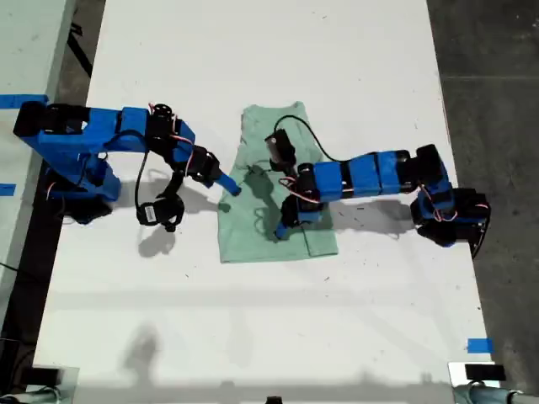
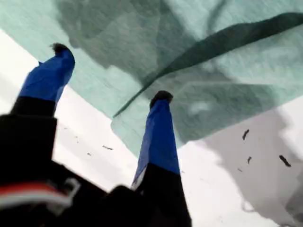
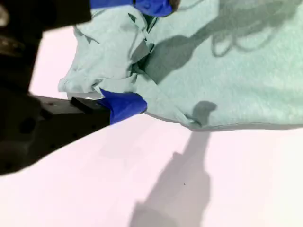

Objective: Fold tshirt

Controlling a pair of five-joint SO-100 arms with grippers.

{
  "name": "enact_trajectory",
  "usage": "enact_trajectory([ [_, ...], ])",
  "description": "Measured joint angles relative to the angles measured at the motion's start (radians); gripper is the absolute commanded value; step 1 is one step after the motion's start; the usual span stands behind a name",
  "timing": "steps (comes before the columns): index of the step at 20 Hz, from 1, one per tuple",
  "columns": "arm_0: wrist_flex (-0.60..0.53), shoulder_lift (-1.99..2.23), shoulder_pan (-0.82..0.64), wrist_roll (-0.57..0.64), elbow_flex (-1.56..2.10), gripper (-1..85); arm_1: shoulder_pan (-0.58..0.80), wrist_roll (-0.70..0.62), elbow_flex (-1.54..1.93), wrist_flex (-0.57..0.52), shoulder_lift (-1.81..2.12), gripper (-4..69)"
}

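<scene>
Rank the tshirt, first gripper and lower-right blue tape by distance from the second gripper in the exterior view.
1. Tshirt: pinched in my second gripper, at its exterior-view left edge.
2. My first gripper: over the tshirt's lower part.
3. Blue tape: the exterior view's lower right corner.

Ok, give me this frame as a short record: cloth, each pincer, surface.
tshirt: pale green, partly folded, flat on the white table
my first pincer: open, over the tshirt's edge, holding nothing
my second pincer: shut on bunched cloth at the tshirt's edge, towards the exterior view's left
fold: unfinished
</scene>
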Motion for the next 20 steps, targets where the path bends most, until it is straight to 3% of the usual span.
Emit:
enact_trajectory([
  [4,0.051,0.023,0.012,-0.026,0.0,28.2,-0.003,-0.029,0.008,0.098,0.213,30.7],
  [10,0.083,0.023,0.121,-0.158,0.0,27.1,0.005,-0.035,0.288,0.112,0.538,28.5],
  [15,0.014,-0.138,0.216,-0.275,-0.002,26.1,0.014,-0.034,0.397,0.11,0.624,27.7],
  [20,-0.081,-0.307,0.229,-0.314,-0.002,24.2,0.011,-0.008,0.423,0.11,0.655,27.2],
])
